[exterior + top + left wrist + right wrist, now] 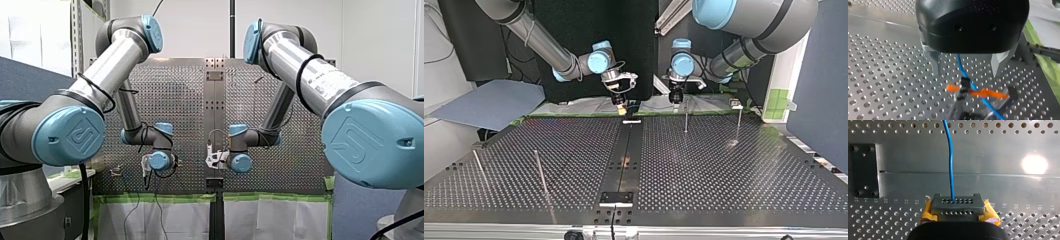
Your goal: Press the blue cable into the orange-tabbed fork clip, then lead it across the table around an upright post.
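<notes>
— Claws?
— Left gripper (965,72) spread wide, straddling the blue cable (961,70) above the orange-tabbed fork clip (978,93). Right gripper (957,205) pinches the black block that cable runs into.
— Step?
— Seating, I judge. Next, press down, then lead off with slack.
— Room?
— Both work at the table's (724,170) far edge in the top view. One upright post (686,119) stands near, others well apart.

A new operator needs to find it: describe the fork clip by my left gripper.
On the perforated table, look just ahead of my left gripper in the left wrist view. The fork clip is the small dark part there; unlike the bare holes around, it carries bright orange tabs, with the blue cable crossing it.
</notes>
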You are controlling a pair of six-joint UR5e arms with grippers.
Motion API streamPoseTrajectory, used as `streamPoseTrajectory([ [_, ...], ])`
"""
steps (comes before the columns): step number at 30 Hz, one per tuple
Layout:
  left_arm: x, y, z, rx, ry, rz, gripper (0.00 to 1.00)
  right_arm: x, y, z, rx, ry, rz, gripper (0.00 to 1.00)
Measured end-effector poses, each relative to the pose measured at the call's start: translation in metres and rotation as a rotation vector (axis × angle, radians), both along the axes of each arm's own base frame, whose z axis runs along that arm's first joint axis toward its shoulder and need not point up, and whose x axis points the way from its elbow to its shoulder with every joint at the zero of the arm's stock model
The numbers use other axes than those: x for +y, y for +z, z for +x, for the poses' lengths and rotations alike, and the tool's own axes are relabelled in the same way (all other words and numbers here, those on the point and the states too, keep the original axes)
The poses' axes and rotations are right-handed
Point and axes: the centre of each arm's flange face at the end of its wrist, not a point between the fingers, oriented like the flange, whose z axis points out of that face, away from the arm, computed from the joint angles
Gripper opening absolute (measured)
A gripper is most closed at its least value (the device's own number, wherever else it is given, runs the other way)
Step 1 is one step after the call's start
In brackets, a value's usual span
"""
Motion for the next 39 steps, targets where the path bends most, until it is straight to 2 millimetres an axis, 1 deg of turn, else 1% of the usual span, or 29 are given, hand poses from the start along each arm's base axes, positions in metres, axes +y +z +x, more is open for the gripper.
streamPoseTrajectory([
  [7,0.004,0.002,0.003,-0.005,0.05,0.02,1.0,0.001,0.0,0.0,0.0,0.001,0.0,0.0],
  [13,0.002,0.003,0.005,-0.011,0.032,0.028,1.0,0.001,0.0,0.001,0.0,0.001,0.0,0.0],
  [14,0.001,0.003,0.005,-0.013,0.028,0.031,0.93,0.001,0.0,0.001,0.0,0.001,0.0,0.0],
  [15,0.0,0.003,0.005,-0.013,0.025,0.034,0.93,0.001,0.0,0.0,0.0,0.001,0.001,0.0],
  [16,0.0,0.003,0.005,-0.014,0.022,0.037,0.71,0.001,0.0,0.001,0.0,0.001,0.001,0.0],
  [17,-0.001,0.003,0.005,-0.014,0.02,0.04,0.55,0.001,0.0,0.0,0.001,0.001,0.001,0.0],
  [18,-0.001,0.003,0.005,-0.014,0.019,0.043,0.55,0.001,0.0,0.0,0.001,0.001,0.001,0.0],
  [19,-0.001,0.003,0.005,-0.013,0.02,0.046,0.36,0.001,0.0,0.0,0.001,0.001,0.001,0.0],
  [20,-0.001,0.003,0.004,-0.013,0.023,0.05,0.08,0.001,0.0,0.0,0.001,0.001,0.001,0.0],
  [21,-0.001,0.003,0.004,-0.013,0.026,0.053,0.08,0.001,0.0,0.0,0.001,0.001,0.001,0.0],
  [22,0.0,0.003,0.005,-0.013,0.029,0.056,0.0,0.001,0.0,0.0,0.001,0.001,0.001,0.0],
  [35,-0.006,0.005,0.005,-0.012,0.022,0.07,0.0,0.0,0.0,0.0,0.002,0.0,0.002,0.0],
  [39,-0.007,0.01,0.005,-0.007,0.039,0.102,0.0,-0.003,0.002,-0.001,0.003,-0.011,0.001,0.0],
])
